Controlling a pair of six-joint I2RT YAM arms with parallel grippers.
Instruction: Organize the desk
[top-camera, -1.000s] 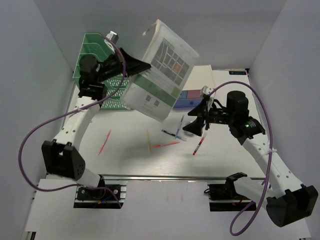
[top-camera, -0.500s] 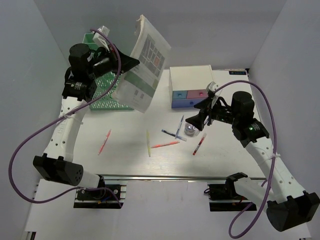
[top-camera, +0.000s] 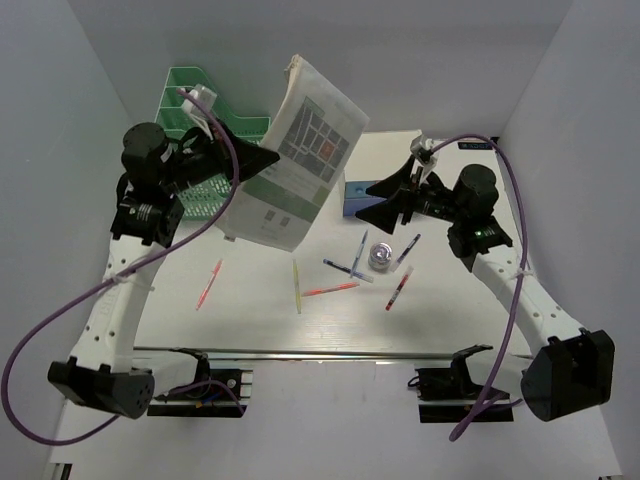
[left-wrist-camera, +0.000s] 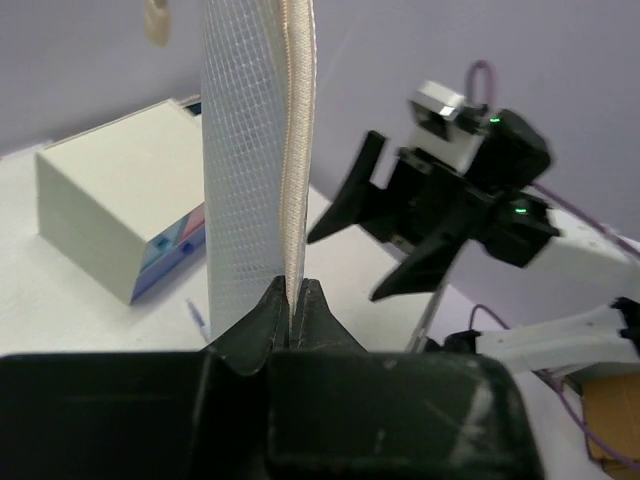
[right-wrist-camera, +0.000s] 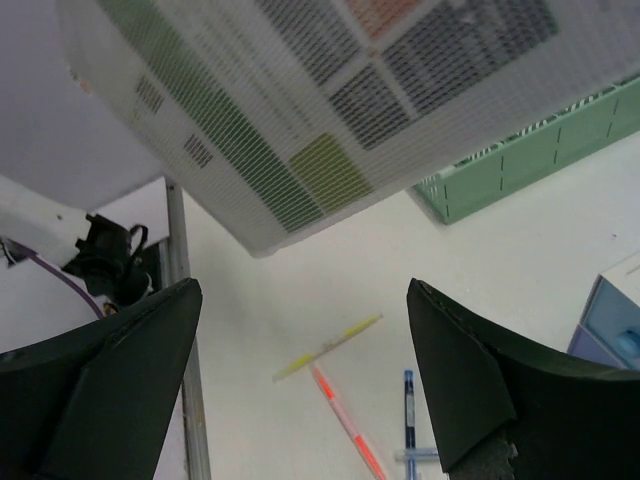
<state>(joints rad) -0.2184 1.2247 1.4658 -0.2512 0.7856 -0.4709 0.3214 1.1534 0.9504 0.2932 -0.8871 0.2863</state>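
Observation:
The desk (top-camera: 250, 310) is a white tabletop with pens scattered over it. Above its back left, my left gripper (top-camera: 272, 157) is shut on the edge of a white mesh document pouch (top-camera: 300, 160) that hangs tilted in the air. In the left wrist view the pouch's seam (left-wrist-camera: 290, 150) runs up from between the closed left gripper (left-wrist-camera: 290, 287). My right gripper (top-camera: 365, 208) hovers open and holds nothing, right of the pouch, in front of the drawer box. In the right wrist view the open right gripper (right-wrist-camera: 302, 300) looks at the pouch (right-wrist-camera: 330, 90) and the pens below.
A green tray (top-camera: 185, 105) stands at the back left. A white drawer box (top-camera: 385, 160) with blue and pink drawers sits at the back. On the desk lie a yellow pen (top-camera: 297, 285), red pens (top-camera: 210, 283), blue pens (top-camera: 355, 258) and a small silver round thing (top-camera: 380, 257).
The left arm has swung the pouch a little toward the front and left while holding it. The right gripper has risen toward the drawer box.

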